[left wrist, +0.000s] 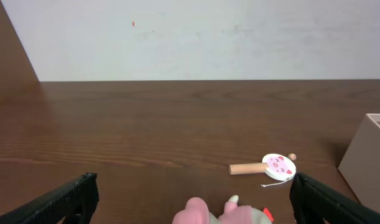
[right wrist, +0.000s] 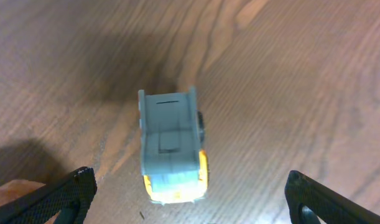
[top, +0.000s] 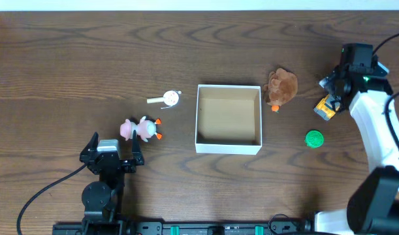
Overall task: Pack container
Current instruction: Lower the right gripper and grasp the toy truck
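Dark wood bench. At left, the left gripper (top: 113, 145), fingers apart, faces a pink toy (top: 139, 128). Only overhead shows the whole container (top: 228, 146), at centre. Right wrist view and overhead both show the right gripper (right wrist: 190, 183) spread wide over a yellow truck (right wrist: 174, 149).

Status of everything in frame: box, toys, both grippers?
box: open, empty.
pink toy: on table, outside box, ungripped.
paddle: lying on table.
plush: on table, outside box.
truck: upright on table, ungripped.
green disc: flat on table.
left gripper: open, empty.
right gripper: open, over truck.
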Controlling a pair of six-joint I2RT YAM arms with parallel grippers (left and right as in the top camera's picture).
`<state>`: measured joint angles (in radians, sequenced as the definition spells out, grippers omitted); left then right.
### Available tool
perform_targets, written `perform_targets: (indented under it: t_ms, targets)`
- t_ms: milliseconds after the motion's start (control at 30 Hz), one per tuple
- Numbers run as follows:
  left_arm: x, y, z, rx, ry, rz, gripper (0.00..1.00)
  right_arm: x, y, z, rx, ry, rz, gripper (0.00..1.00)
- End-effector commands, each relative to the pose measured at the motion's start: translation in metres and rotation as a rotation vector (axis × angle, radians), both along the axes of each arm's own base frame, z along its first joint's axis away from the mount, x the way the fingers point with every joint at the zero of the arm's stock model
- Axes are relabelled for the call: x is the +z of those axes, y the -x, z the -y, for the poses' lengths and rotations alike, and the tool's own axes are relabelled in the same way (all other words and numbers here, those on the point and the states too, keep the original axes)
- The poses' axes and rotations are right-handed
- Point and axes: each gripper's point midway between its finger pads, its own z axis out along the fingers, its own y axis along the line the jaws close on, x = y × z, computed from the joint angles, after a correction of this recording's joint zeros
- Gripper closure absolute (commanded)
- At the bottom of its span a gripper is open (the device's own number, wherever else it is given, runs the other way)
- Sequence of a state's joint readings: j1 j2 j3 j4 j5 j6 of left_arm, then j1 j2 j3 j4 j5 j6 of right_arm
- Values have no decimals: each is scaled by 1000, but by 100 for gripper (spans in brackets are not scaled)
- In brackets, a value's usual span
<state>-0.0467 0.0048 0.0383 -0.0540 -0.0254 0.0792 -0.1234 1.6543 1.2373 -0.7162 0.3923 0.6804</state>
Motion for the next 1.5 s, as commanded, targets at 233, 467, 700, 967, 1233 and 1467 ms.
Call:
perform_targets:
  t_ms: [233, 467, 700, 967, 1233, 1467]
  targets:
    - [-20, -1, 0, 0, -8, -49, 2, -54, -16, 6, 11, -19, -103, 1]
    - [-20, -1, 0, 0, -8, -49, 2, -68, -27, 6, 24, -21, -95, 1]
    - [-20, -1, 0, 0, -8, -49, 2, -69, -31, 7, 27, -17, -72, 1]
    - [-20, -1, 0, 0, -8, -49, 2, -79, -28, 5, 30, -28, -94, 1]
    - [-20, -1, 0, 0, -8, -49, 2, -86, -14, -1, 21, -77, -144, 1]
    - [-20, -1, 0, 0, -8, -49, 2, -87, -6, 8, -49, -97, -149, 1]
